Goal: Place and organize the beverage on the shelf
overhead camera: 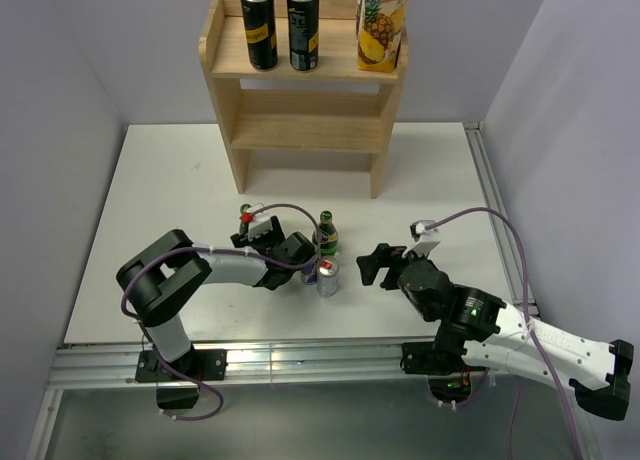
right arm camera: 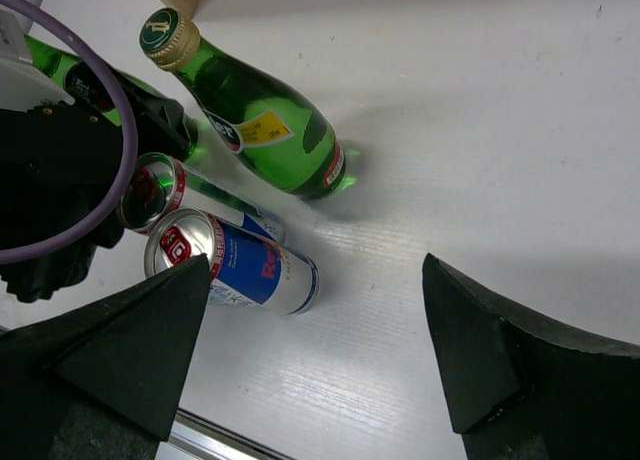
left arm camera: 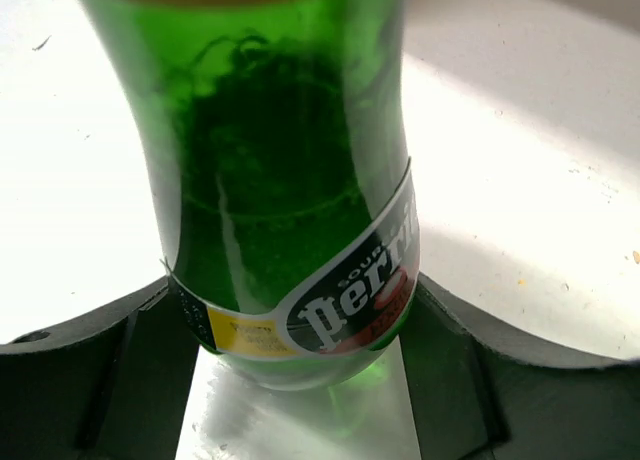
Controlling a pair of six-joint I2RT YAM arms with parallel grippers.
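Shelf (overhead camera: 310, 132) top tier carried two black cans (overhead camera: 259, 30) and a pineapple juice carton (overhead camera: 382, 25). On the table (overhead camera: 160, 180), left gripper (left arm camera: 297, 310) straddled a green Perrier bottle (left arm camera: 290, 180), fingers (left arm camera: 120, 360) right at its sides (clamped or only close, couldn't tell). Second green bottle (right arm camera: 265, 130) and two Red Bull cans (right arm camera: 245, 265) stood bunched just beside it, between the two arms. Right gripper (overhead camera: 372, 264) hung spread wide, holding nothing, facing that cluster.
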